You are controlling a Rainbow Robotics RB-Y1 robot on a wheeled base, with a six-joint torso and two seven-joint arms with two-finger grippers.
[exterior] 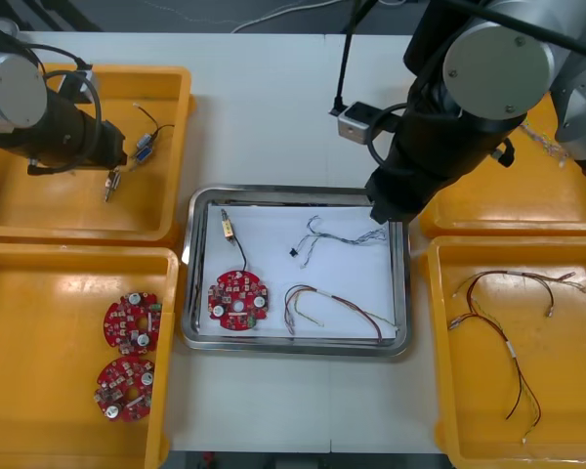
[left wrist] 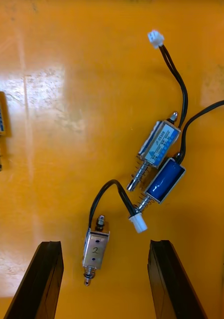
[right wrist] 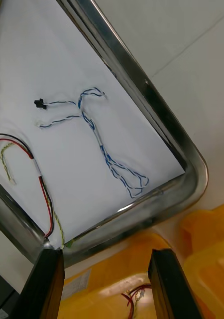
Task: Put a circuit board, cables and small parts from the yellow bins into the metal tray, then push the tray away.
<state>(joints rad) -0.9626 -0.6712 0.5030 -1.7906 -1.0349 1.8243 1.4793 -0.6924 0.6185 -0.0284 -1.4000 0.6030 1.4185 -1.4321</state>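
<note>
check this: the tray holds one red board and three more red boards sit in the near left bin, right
Not quite. The front view shows two circuit boards, not three, in the near left yellow bin. The metal tray does hold one red board.

A metal tray (exterior: 293, 345) lies at the middle of the light table (exterior: 264, 117). The left yellow bins (exterior: 39, 205) and right yellow bins (exterior: 566, 381) flank it closely.

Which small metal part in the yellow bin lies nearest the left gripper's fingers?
The small metal part marked 2, lying between the fingers of the open left gripper. The two blue-marked parts lie side by side farther off.
</note>
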